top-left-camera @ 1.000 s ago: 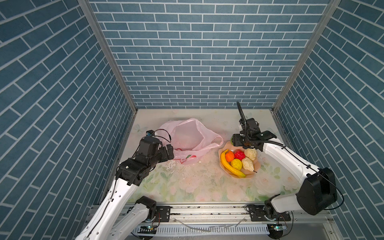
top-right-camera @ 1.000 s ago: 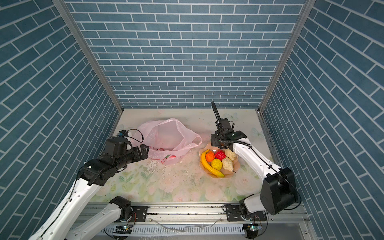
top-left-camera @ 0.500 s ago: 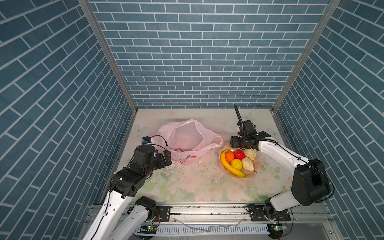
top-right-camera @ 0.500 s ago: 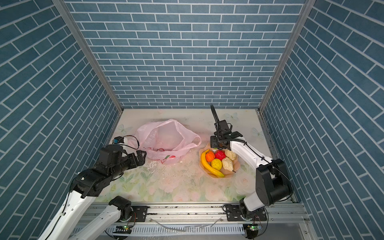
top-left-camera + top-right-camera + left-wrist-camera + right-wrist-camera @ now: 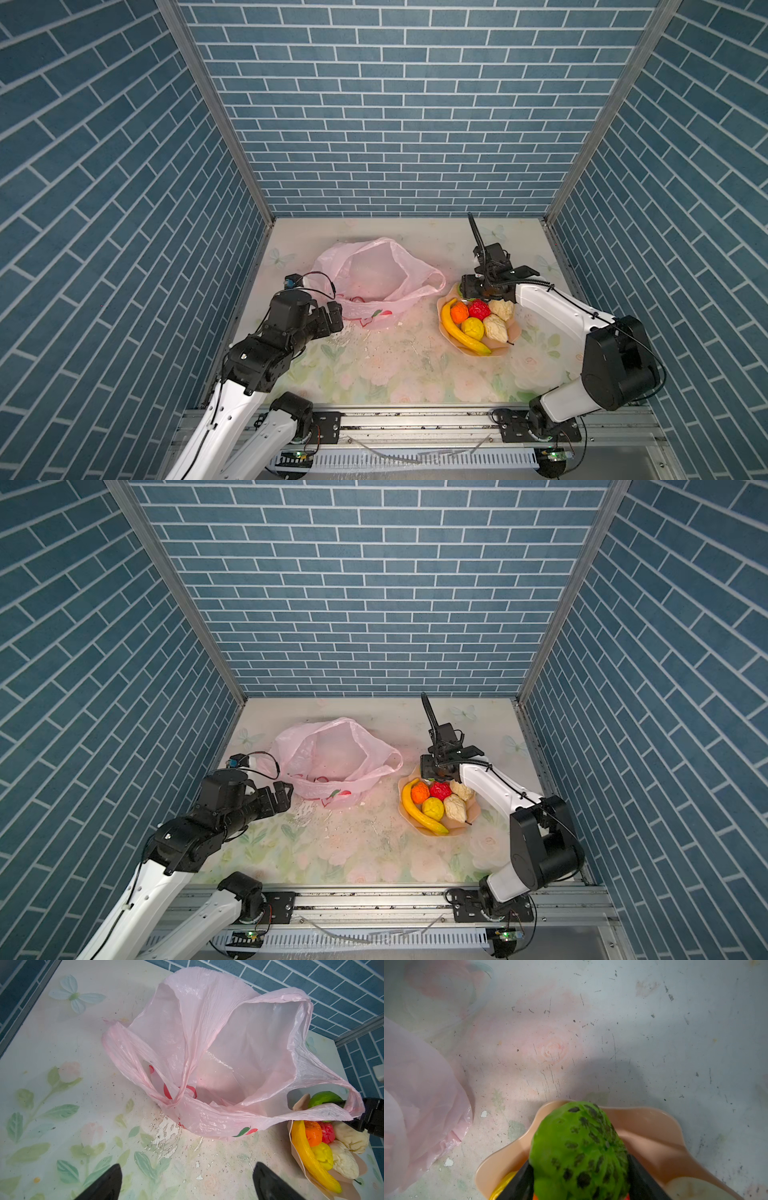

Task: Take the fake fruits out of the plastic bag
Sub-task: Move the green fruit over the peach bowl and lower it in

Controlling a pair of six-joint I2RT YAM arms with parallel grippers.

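Right end effector [image 5: 579, 1180] grips speckled green toy fruit [image 5: 577, 1142] above peach scalloped bowl [image 5: 654, 1126]; left end effector [image 5: 187, 1180], fingers spread wide, faces fruit-printed translucent pink plastic bag [image 5: 228, 1043].

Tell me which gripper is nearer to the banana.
Right. The right gripper holds a green fruit just beyond the banana; the left gripper stands open beside the plastic bag.

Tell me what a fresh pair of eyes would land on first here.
The bright toy fruit piled in the peach bowl on the table's right: a banana beside orange, red, yellow and two cream pieces. At its far rim the right hand grips a green spotted fruit. Left of it, the pale-pink plastic bag gapes open, no fruit visible inside, with the open left hand just short of its near edge.
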